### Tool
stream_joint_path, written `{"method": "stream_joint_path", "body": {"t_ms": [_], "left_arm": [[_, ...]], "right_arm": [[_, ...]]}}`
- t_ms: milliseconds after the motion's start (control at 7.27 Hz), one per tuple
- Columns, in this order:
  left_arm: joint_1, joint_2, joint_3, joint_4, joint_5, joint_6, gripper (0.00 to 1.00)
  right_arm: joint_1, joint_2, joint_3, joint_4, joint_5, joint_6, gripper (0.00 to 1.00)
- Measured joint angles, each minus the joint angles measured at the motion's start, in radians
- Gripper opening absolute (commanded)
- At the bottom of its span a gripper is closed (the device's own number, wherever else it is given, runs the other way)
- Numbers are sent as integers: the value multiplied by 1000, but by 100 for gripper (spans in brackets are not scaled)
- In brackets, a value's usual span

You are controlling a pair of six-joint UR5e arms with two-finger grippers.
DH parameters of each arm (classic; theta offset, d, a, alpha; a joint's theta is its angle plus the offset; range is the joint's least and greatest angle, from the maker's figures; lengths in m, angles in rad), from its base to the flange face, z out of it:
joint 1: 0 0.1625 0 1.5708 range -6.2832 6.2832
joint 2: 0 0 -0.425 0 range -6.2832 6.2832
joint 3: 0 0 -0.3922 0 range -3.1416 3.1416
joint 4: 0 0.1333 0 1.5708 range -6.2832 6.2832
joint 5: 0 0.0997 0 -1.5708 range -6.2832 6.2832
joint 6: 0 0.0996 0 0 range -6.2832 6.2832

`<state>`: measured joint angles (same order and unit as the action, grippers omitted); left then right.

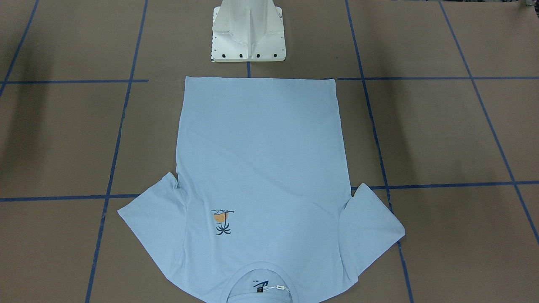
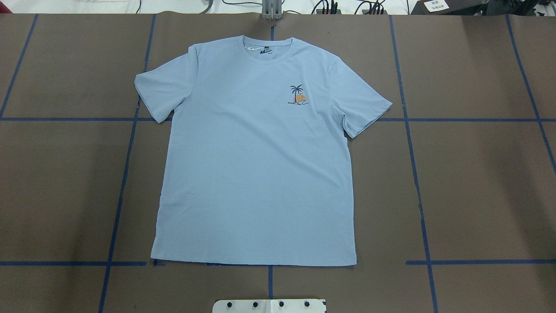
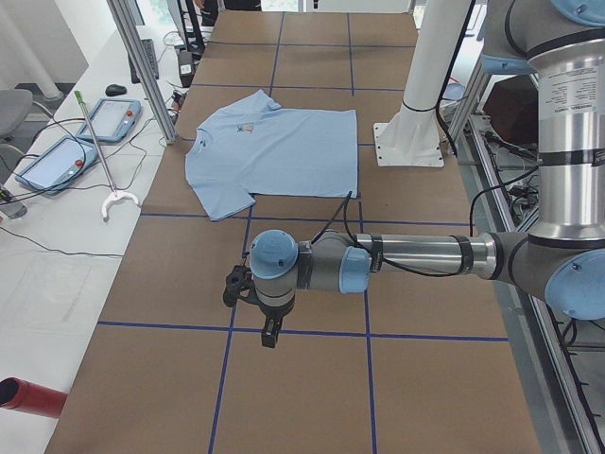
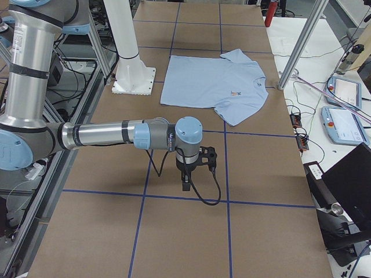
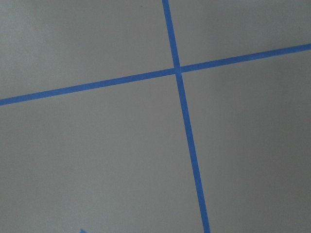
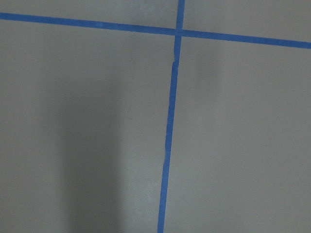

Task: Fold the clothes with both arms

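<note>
Your left gripper hangs over the table, well apart from the t-shirt. The right gripper does likewise at the opposite end, and you can't tell whether either is open. Wide margins flank the shirt, flat mid-table. The front view crops its collar. Its long axis runs from the hem, near the pedestal, to the collar pointing away.

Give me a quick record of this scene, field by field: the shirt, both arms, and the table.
shirt: pale blue t-shirt, spread flat, front up, unfolded
collar: on the side away from the robot
print: palm-tree print on the chest
left arm: left arm beside the shirt, over bare table; jaws open or shut, cannot tell
right arm: right arm likewise, on the other side
table: brown table with blue tape grid
</note>
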<state>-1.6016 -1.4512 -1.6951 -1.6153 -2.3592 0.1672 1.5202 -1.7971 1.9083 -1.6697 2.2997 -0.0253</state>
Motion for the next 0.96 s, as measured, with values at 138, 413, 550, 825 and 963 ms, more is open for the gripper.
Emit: {"method": "stream_joint_path", "body": {"t_ms": [138,413,550,825,963], "left_arm": [[0,0,0,0,0,0,100],[0,0,-7,-3,-4,1,100],[0,-2,-21,-6,-2,1,100],[1,-19,-56,-48,-1,-1,100],[2,-50,-71,-100,2,0,100]], "right_arm": [[0,-1,0,0,0,0,100],[0,0,1,1,-4,2,100],[0,5,2,4,-4,3,100],[0,35,1,82,1,5,100],[0,53,-4,164,-1,7,100]]}}
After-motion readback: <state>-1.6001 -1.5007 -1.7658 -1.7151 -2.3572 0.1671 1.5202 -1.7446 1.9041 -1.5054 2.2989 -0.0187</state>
